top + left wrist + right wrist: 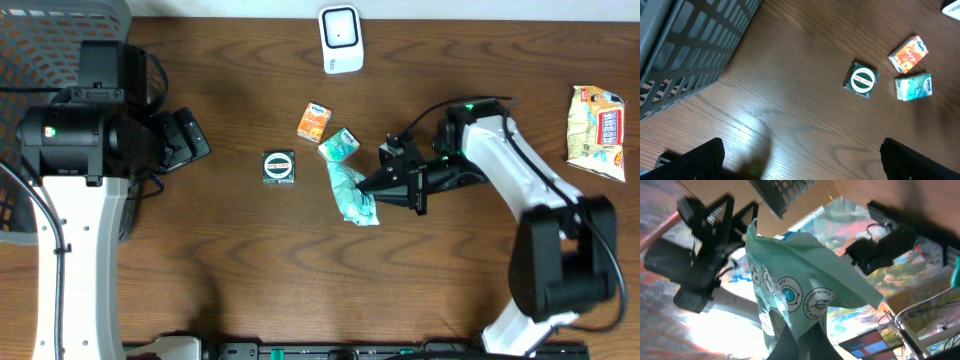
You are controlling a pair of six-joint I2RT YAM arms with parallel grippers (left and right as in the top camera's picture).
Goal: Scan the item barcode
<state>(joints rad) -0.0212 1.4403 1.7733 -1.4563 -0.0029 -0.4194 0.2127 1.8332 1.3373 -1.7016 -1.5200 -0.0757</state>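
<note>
Right pincer [366,186] clamps the pouch [350,196] by its edge: limp, light, probably slippery. Left pincer [802,164] released.

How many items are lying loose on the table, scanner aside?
4. Orange box and teal box close together mid-table; dark round-label pack just left of them; snack bag at the far right edge. The basket may hide more.

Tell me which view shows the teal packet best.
Right wrist: the teal packet fills the frame, its printed symbols clear. Overhead shows its full outline, but small. Left wrist misses it.
</note>
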